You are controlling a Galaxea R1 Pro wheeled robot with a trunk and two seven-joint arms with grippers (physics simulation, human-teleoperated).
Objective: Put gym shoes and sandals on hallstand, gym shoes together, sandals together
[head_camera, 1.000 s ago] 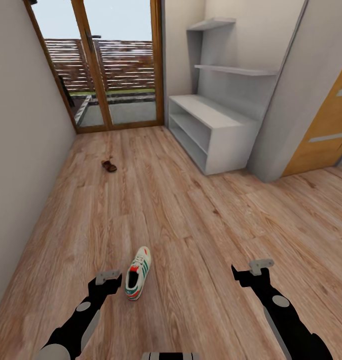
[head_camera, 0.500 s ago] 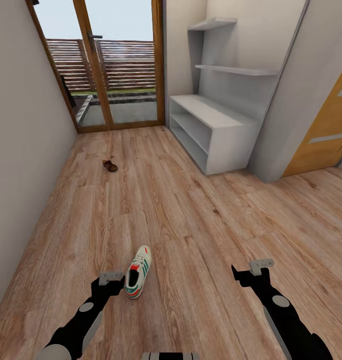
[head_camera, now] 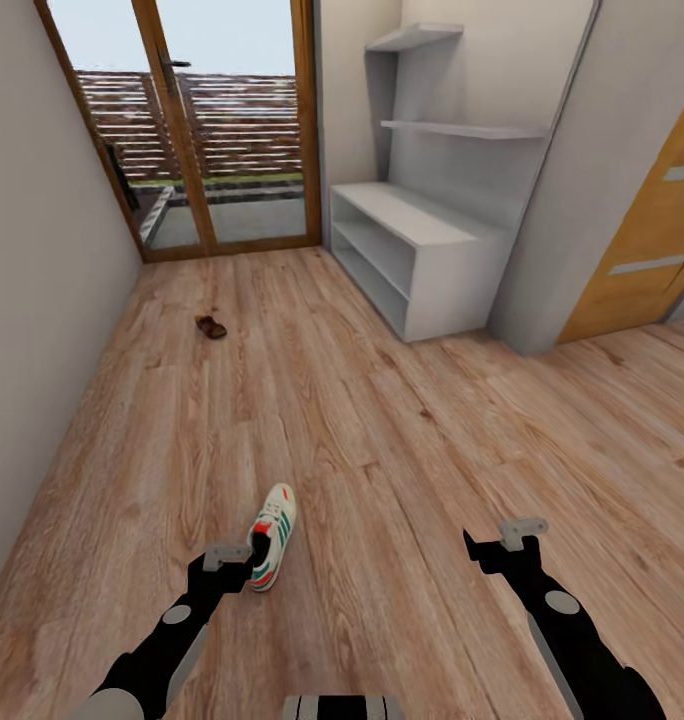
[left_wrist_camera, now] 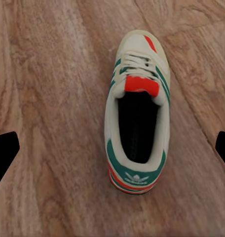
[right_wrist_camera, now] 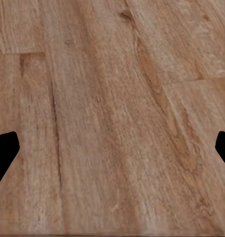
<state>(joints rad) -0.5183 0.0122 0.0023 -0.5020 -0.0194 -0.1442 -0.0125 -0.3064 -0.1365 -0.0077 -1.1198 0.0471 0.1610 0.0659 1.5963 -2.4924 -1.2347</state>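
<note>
Hallstand (head_camera: 422, 250) tiers bare; gym shoe (head_camera: 271, 536) on floor (head_camera: 382, 450).

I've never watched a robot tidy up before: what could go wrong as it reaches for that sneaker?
The left end effector hovers open by the gym shoe's heel, roughly centred on it; closing there might pinch only the rim or knock it away. The sandal and the hallstand lie far off, so a loose hold could drop it.

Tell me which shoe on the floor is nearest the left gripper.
The gym shoe, right by the left gripper. The sandal lies far off toward the glass door.
</note>
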